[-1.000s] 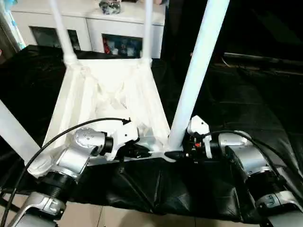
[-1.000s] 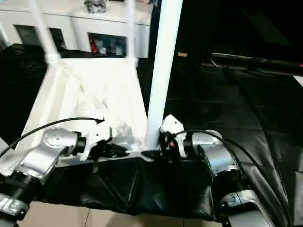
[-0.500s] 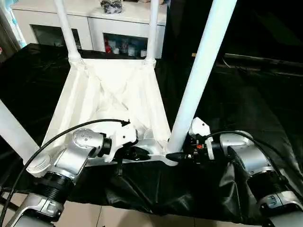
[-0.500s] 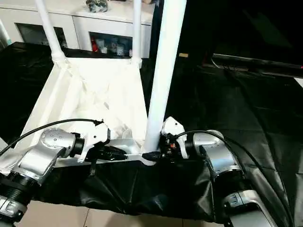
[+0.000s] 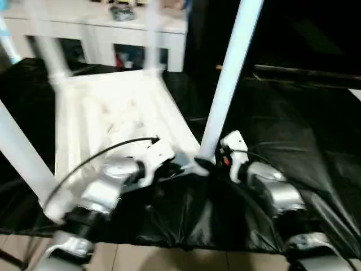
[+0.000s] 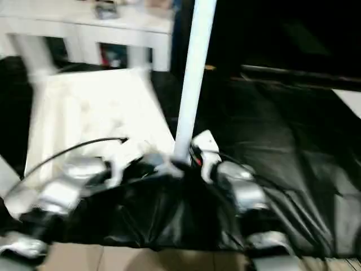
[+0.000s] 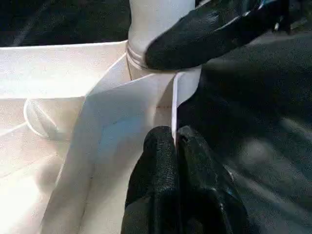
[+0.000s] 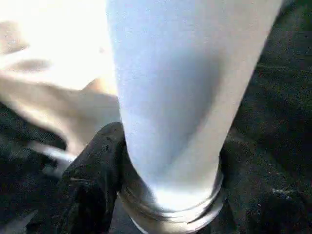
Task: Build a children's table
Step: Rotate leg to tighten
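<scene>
Left tool [image 7: 174,146] first, from its own wrist camera: both black fingers pinched tight on the thin rim of the upturned tabletop [image 7: 58,73], right by the corner socket. Right wrist camera now: right tool [image 8: 161,195] clasps the base of the near leg [image 8: 185,87], a finger [image 8: 92,180] pressed against the collar. From the head, that leg [image 5: 228,84] stands upright at the near corner, tabletop lying underside-up on the black worktop [image 5: 304,124], white cabinet [image 5: 163,34] behind.
</scene>
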### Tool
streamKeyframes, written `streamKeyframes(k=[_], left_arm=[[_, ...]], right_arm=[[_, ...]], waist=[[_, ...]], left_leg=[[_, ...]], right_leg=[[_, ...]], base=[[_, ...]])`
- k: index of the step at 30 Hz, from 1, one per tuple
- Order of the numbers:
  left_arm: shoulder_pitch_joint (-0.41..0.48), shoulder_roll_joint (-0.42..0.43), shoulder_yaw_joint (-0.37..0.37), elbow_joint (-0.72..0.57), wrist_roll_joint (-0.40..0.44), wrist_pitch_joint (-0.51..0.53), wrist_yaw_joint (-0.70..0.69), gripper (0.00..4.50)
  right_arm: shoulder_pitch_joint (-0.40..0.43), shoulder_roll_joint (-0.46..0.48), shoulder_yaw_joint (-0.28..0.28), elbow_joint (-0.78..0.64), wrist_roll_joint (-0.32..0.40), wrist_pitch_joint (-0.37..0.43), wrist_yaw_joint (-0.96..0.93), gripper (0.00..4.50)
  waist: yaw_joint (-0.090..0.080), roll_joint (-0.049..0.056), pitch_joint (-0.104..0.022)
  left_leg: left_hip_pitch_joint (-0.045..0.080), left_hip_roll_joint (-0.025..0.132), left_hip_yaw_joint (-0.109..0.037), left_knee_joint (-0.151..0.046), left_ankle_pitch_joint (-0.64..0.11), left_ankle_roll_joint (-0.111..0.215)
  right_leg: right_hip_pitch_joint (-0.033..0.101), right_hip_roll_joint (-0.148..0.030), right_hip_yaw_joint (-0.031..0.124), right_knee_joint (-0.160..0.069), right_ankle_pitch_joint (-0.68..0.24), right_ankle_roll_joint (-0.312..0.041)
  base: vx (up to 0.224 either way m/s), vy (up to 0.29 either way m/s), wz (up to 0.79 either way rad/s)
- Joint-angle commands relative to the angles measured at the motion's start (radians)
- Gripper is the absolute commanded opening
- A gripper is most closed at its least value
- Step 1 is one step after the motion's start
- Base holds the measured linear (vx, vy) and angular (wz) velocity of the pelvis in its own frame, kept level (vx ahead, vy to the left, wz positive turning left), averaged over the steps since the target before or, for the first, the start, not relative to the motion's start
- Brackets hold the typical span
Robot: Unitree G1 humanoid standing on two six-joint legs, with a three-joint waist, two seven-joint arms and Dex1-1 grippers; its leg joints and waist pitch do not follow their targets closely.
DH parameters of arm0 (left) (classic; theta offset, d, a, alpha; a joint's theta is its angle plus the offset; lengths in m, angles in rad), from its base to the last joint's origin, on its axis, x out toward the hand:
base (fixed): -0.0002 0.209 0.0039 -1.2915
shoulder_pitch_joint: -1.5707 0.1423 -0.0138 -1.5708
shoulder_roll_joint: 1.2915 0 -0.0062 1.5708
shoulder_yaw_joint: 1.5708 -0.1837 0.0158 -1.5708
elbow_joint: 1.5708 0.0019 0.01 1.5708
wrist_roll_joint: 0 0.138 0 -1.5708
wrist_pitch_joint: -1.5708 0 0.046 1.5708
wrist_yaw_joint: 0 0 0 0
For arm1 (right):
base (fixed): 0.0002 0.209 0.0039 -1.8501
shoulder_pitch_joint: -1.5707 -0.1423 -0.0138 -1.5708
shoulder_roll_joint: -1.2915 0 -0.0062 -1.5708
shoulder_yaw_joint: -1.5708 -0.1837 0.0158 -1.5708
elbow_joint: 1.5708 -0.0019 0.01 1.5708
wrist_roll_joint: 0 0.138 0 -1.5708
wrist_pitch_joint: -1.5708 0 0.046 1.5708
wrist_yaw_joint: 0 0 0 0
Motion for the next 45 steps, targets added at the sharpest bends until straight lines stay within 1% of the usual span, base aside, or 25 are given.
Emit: streamKeyframes(k=[1, 2, 5, 7, 12, 14, 16, 17, 18, 19, 21, 23, 25, 26, 27, 28, 29, 31, 33, 34, 35, 36, 41, 43, 45], left_arm=[[-0.045, -0.104, -0.068, -0.013, -0.024, -0.010, 0.023, 0.00], [-0.045, -0.105, -0.074, -0.015, -0.018, -0.017, 0.016, 0.00], [-0.041, -0.102, -0.072, -0.022, -0.014, -0.016, 0.011, 0.00], [-0.035, -0.078, -0.070, -0.035, -0.023, -0.028, -0.021, 0.00], [-0.011, -0.032, -0.068, -0.058, -0.046, -0.065, -0.087, 0.00], [0.011, 0.007, -0.076, -0.086, -0.066, -0.085, -0.159, 0.00], [0.017, 0.019, -0.079, -0.094, -0.070, -0.090, -0.178, 0.00], [0.028, 0.048, -0.078, -0.110, -0.083, -0.095, -0.226, 0.00], [0.030, 0.058, -0.077, -0.113, -0.089, -0.096, -0.244, 0.00], [0.031, 0.068, -0.076, -0.115, -0.093, -0.096, -0.260, 0.00], [0.031, 0.084, -0.075, -0.117, -0.101, -0.102, -0.292, 0.00], [0.030, 0.098, -0.076, -0.117, -0.107, -0.106, -0.320, 0.00], [0.030, 0.120, -0.076, -0.119, -0.117, -0.107, -0.362, 0.00], [0.032, 0.130, -0.077, -0.121, -0.122, -0.106, -0.381, 0.00], [0.033, 0.141, -0.080, -0.125, -0.128, -0.103, -0.398, 0.00], [0.034, 0.151, -0.081, -0.128, -0.132, -0.102, -0.411, 0.00], [0.035, 0.159, -0.081, -0.131, -0.136, -0.102, -0.422, 0.00], [0.036, 0.173, -0.083, -0.134, -0.141, -0.100, -0.444, 0.00], [0.035, 0.181, -0.085, -0.129, -0.142, -0.100, -0.463, 0.00], [0.033, 0.184, -0.087, -0.124, -0.141, -0.101, -0.472, 0.00], [0.031, 0.185, -0.087, -0.122, -0.142, -0.100, -0.475, 0.00], [0.029, 0.186, -0.085, -0.121, -0.146, -0.095, -0.479, 0.00], [0.024, 0.189, -0.083, -0.115, -0.152, -0.092, -0.478, 0.00], [0.025, 0.184, -0.079, -0.115, -0.150, -0.096, -0.457, 0.00], [0.028, 0.170, -0.066, -0.113, -0.134, -0.095, -0.402, 0.00]], right_arm=[[-0.021, 0.119, 0.077, 0.026, -0.006, 0.008, -0.016, 2.63], [-0.018, 0.132, 0.096, 0.012, -0.019, -0.019, -0.003, 2.63], [-0.014, 0.137, 0.102, 0.003, -0.023, -0.038, 0.008, 2.63], [-0.002, 0.130, 0.094, -0.018, 0.014, -0.034, 0.055, 3.16], [0.012, 0.069, 0.098, -0.037, 0.009, -0.037, 0.108, 3.57], [0.018, 0.015, 0.103, -0.052, 0.013, -0.042, 0.191, 3.64], [0.020, -0.004, 0.107, -0.056, 0.018, -0.047, 0.227, 3.64], [0.027, -0.054, 0.128, -0.074, 0.026, -0.057, 0.327, 3.64], [0.029, -0.072, 0.136, -0.080, 0.026, -0.061, 0.363, 3.64], [0.031, -0.089, 0.144, -0.086, 0.026, -0.066, 0.397, 3.64], [0.032, -0.120, 0.157, -0.095, 0.026, -0.068, 0.463, 3.64], [0.030, -0.143, 0.167, -0.098, 0.025, -0.073, 0.510, 3.64], [0.025, -0.175, 0.179, -0.103, 0.028, -0.072, 0.578, 3.64], [0.022, -0.186, 0.183, -0.106, 0.032, -0.067, 0.602, 3.39], [0.018, -0.196, 0.186, -0.107, 0.038, -0.062, 0.624, 3.39], [0.015, -0.205, 0.189, -0.112, 0.046, -0.051, 0.647, 3.32], [0.013, -0.211, 0.193, -0.118, 0.051, -0.042, 0.664, 3.29], [0.012, -0.219, 0.202, -0.129, 0.055, -0.037, 0.691, 3.08], [0.014, -0.225, 0.211, -0.135, 0.052, -0.038, 0.716, 2.93], [0.016, -0.231, 0.217, -0.140, 0.052, -0.038, 0.736, 2.86], [0.019, -0.233, 0.221, -0.144, 0.054, -0.037, 0.747, 2.79], [0.023, -0.235, 0.226, -0.151, 0.055, -0.036, 0.758, 2.79], [0.032, -0.233, 0.241, -0.160, 0.058, -0.033, 0.775, 2.66], [0.036, -0.225, 0.244, -0.158, 0.058, -0.031, 0.765, 2.65], [0.042, -0.198, 0.224, -0.149, 0.061, -0.023, 0.710, 2.65]], waist=[[-0.003, 0.007, -0.052], [-0.003, 0.007, -0.053], [-0.004, 0.008, -0.055], [-0.003, 0.007, -0.054], [-0.003, 0.007, -0.056], [0.000, 0.009, -0.059], [0.003, 0.011, -0.062], [0.007, 0.010, -0.066], [0.010, 0.012, -0.068], [0.011, 0.010, -0.067], [0.014, 0.011, -0.069], [0.019, 0.013, -0.067], [0.025, 0.011, -0.063], [0.025, 0.005, -0.062], [0.028, 0.009, -0.059], [0.028, 0.007, -0.058], [0.029, 0.009, -0.057], [0.029, 0.012, -0.057], [0.029, 0.011, -0.059], [0.029, 0.005, -0.059], [0.031, 0.007, -0.061], [0.031, 0.004, -0.061], [0.035, 0.009, -0.064], [0.036, 0.009, -0.063], [0.036, 0.008, -0.061]], left_leg=[[-0.005, -0.024, 0.005, -0.065, -0.379, 0.009], [-0.003, -0.023, 0.004, -0.066, -0.384, 0.014], [-0.008, -0.018, 0.005, -0.072, -0.374, 0.023], [-0.007, -0.017, 0.008, -0.073, -0.372, 0.029], [-0.010, -0.016, 0.010, -0.074, -0.355, 0.035], [-0.013, -0.013, 0.011, -0.075, -0.319, 0.039], [-0.009, -0.011, 0.014, -0.072, -0.302, 0.045], [-0.010, -0.009, 0.018, -0.069, -0.265, 0.055], [-0.009, -0.010, 0.019, -0.067, -0.248, 0.061], [-0.009, -0.010, 0.024, -0.064, -0.220, 0.075], [-0.016, -0.011, 0.023, -0.063, -0.179, 0.086], [-0.016, -0.011, 0.024, -0.063, -0.172, 0.086], [-0.013, -0.010, 0.024, -0.064, -0.212, 0.076], [-0.013, -0.010, 0.025, -0.064, -0.220, 0.074], [-0.009, -0.008, 0.024, -0.066, -0.240, 0.067], [-0.008, -0.008, 0.023, -0.067, -0.255, 0.060], [-0.007, -0.007, 0.022, -0.067, -0.267, 0.055], [-0.008, -0.007, 0.021, -0.068, -0.277, 0.047], [-0.010, -0.007, 0.020, -0.068, -0.269, 0.044], [-0.012, -0.007, 0.020, -0.067, -0.262, 0.044], [-0.011, -0.007, 0.021, -0.066, -0.251, 0.046], [-0.011, -0.007, 0.021, -0.066, -0.245, 0.048], [-0.015, -0.007, 0.021, -0.064, -0.206, 0.053], [-0.014, -0.008, 0.022, -0.064, -0.214, 0.051], [-0.014, -0.008, 0.022, -0.065, -0.230, 0.045]], right_leg=[[0.035, -0.035, 0.017, -0.109, -0.612, -0.039], [0.036, -0.035, 0.016, -0.110, -0.604, -0.040], [0.039, -0.033, 0.023, -0.100, -0.529, -0.066], [0.037, -0.033, 0.028, -0.096, -0.500, -0.085], [0.042, -0.035, 0.033, -0.091, -0.469, -0.102], [0.047, -0.035, 0.038, -0.080, -0.402, -0.128], [0.046, -0.034, 0.040, -0.075, -0.353, -0.152], [0.050, -0.033, 0.043, -0.064, -0.269, -0.189], [0.052, -0.032, 0.044, -0.060, -0.236, -0.200], [0.049, -0.030, 0.047, -0.053, -0.174, -0.225], [0.056, -0.028, 0.046, -0.043, -0.124, -0.243], [0.056, -0.032, 0.048, -0.044, -0.137, -0.243], [0.055, -0.032, 0.046, -0.051, -0.209, -0.226], [0.054, -0.032, 0.047, -0.053, -0.227, -0.220], [0.050, -0.033, 0.047, -0.057, -0.267, -0.210], [0.049, -0.032, 0.046, -0.060, -0.298, -0.201], [0.047, -0.032, 0.046, -0.060, -0.317, -0.195], [0.048, -0.032, 0.046, -0.061, -0.327, -0.189], [0.050, -0.032, 0.046, -0.059, -0.316, -0.186], [0.050, -0.032, 0.046, -0.058, -0.310, -0.187], [0.050, -0.033, 0.047, -0.057, -0.300, -0.190], [0.051, -0.032, 0.047, -0.056, -0.294, -0.192], [0.054, -0.032, 0.047, -0.048, -0.231, -0.211], [0.054, -0.032, 0.047, -0.049, -0.240, -0.210], [0.053, -0.032, 0.047, -0.052, -0.272, -0.200]], base=[[0.000, 0.000, 0.00], [0.000, 0.000, 0.00], [0.000, 0.000, 0.00], [0.000, 0.000, 0.00], [0.000, 0.000, 0.00], [0.000, 0.000, 0.00], [0.000, 0.000, 0.00], [0.053, -0.013, 0.07], [0.061, -0.015, 0.08], [0.061, -0.015, 0.08], [0.000, 0.000, 0.00], [0.000, 0.000, 0.00], [0.000, 0.000, 0.00], [0.000, 0.000, 0.00], [0.000, 0.000, 0.00], [0.000, 0.000, 0.00], [0.000, 0.000, 0.00], [0.000, 0.000, 0.00], [0.000, 0.000, 0.00], [0.000, 0.000, 0.00], [0.000, 0.000, 0.00], [0.000, 0.000, 0.00], [0.000, 0.000, 0.00], [0.000, 0.000, 0.00], [0.000, 0.000, 0.00]])
